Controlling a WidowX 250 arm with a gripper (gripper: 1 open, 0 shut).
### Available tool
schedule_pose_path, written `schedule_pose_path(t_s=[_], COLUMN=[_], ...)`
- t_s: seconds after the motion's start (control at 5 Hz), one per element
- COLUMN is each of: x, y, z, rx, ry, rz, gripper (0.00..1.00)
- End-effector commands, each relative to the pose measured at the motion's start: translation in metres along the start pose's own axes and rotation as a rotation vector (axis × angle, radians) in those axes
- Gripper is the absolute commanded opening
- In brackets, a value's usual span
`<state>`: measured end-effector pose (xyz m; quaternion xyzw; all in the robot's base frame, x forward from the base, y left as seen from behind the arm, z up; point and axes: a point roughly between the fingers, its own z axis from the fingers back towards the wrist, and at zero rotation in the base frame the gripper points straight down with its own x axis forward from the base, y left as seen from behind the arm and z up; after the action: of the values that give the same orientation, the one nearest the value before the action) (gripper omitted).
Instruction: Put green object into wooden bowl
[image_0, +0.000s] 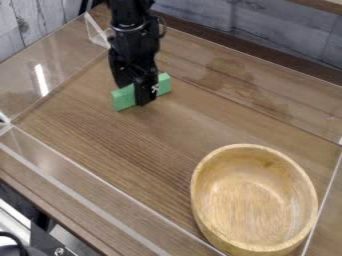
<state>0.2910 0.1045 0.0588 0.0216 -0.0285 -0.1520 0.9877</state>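
though open, gripper (135, 92) over green object (124, 98)

Matte green block (127, 97), grained wooden bowl (254, 197), glossy wood-grain table (147, 150).

Even, soft daylight fills the scene, with no harsh shadows; only a faint dark patch sits under the black robot gripper (134, 92). The brown wood-grain tabletop (174, 135) carries a pale glossy sheen toward the back, and the clear plastic side wall (47, 65) throws whitish reflections. The picture is low-resolution and slightly soft throughout
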Motion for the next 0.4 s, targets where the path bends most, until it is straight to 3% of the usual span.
schedule_pose_path(t_s=[0.0, 0.2], x=[0.0156, 0.0216], y=[0.0166, 0.0213], z=[0.0109, 0.0077], rx=[0.036, 0.038], ry=[-0.051, -0.05], rz=[0.03, 0.05], gripper=[1.0, 1.0])
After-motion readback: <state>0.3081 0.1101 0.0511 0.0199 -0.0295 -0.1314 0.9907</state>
